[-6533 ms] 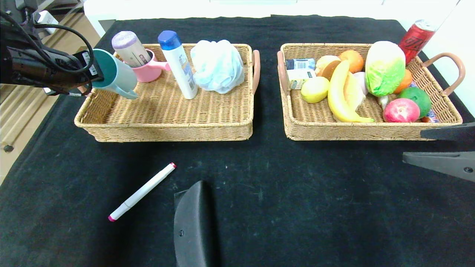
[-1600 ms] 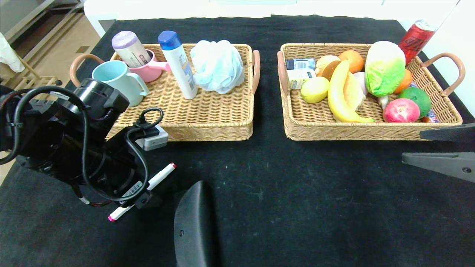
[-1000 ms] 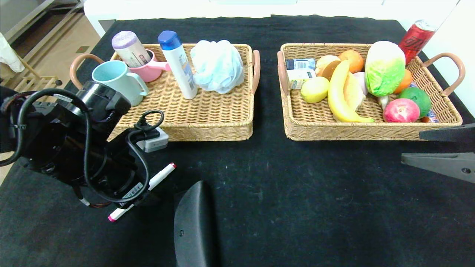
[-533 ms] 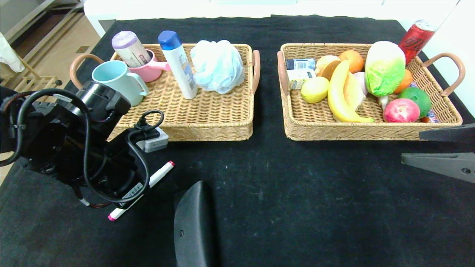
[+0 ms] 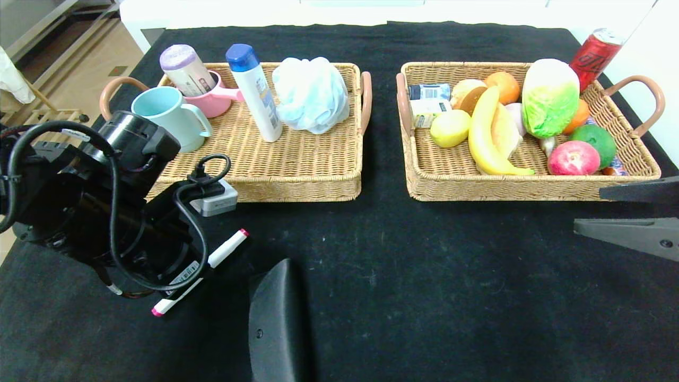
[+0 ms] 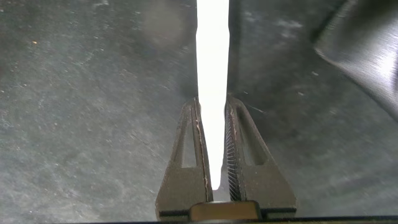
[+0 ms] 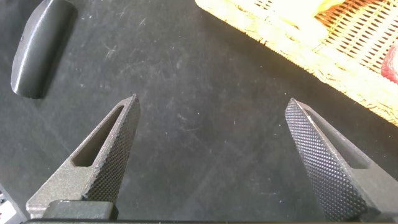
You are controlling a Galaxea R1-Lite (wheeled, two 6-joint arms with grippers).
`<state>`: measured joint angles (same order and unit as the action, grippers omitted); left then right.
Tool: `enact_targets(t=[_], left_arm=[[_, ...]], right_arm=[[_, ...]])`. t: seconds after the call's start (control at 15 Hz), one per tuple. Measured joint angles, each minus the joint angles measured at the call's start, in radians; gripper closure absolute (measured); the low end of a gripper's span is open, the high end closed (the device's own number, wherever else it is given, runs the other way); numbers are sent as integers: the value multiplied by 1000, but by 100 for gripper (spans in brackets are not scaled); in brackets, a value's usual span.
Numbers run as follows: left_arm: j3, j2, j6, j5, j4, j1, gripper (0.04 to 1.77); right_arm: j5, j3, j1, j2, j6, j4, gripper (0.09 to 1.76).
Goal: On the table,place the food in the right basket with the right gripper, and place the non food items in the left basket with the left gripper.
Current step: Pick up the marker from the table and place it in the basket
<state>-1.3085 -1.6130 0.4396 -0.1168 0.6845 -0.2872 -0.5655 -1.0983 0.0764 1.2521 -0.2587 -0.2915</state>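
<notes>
White marker (image 5: 225,247) on black cloth, near-left, in front of left basket (image 5: 297,180). Left gripper (image 6: 214,158) jaws closed on barrel, w/ pen clamped lengthwise between pads. Advice: lift straight, clear near rim, release in bare centre. Right gripper (image 7: 214,158) wide open, holding nothing, parked near-right.

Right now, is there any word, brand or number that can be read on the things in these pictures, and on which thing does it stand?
None can be read with certainty.
Red can: black lettering, not legible.
White bottle: label print too small.
Purple-capped tube: label too small.
Packets in the right basket: print blurred.
Sticker on the left arm: barcode only, text unreadable.
Marker in the left gripper: no print visible.
</notes>
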Motion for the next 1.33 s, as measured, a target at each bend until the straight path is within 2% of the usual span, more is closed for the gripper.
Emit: enact_targets(t=[0.07, 0.27, 0.53, 0.93, 1.33], left_arm=[[-1, 7, -10, 3, 6, -6, 156], [-8, 20, -127, 2, 9, -41, 156], [-55, 61, -152, 3, 63, -60, 156], [-200, 98, -217, -6, 69, -61, 156], [-367, 40, -331, -1, 48, -52, 156]], right_arm=[[0, 0, 0, 1, 0, 0, 14], [0, -1, 0, 4, 0, 0, 14], [0, -1, 0, 6, 0, 0, 14], [0, 1, 1, 6, 1, -1, 14], [0, 1, 0, 2, 1, -1, 14]])
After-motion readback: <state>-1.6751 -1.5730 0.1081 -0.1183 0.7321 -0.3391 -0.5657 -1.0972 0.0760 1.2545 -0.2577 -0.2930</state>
